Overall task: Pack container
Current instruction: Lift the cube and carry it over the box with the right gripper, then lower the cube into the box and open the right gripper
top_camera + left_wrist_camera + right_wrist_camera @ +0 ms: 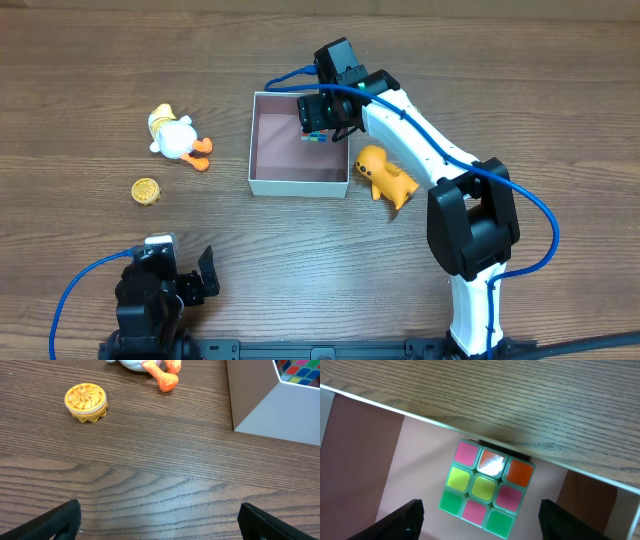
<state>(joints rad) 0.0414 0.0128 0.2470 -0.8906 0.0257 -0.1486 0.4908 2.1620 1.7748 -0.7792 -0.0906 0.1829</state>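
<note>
The container (298, 186), a shallow square box with white walls and a pinkish-brown inside, stands mid-table. A colour cube (316, 137) lies inside it by the far right wall. In the right wrist view the cube (486, 488) rests on the container floor (415, 470). My right gripper (325, 115) hovers over the cube, open and empty (482, 525). My left gripper (180, 275) is open and empty (160, 522) near the front left edge. The container's corner (260, 405) shows in the left wrist view.
A white and orange duck toy (178, 138) lies left of the container, with a small yellow disc (146, 190) in front of it (86, 402). An orange animal toy (385, 175) lies against the container's right side, under my right arm.
</note>
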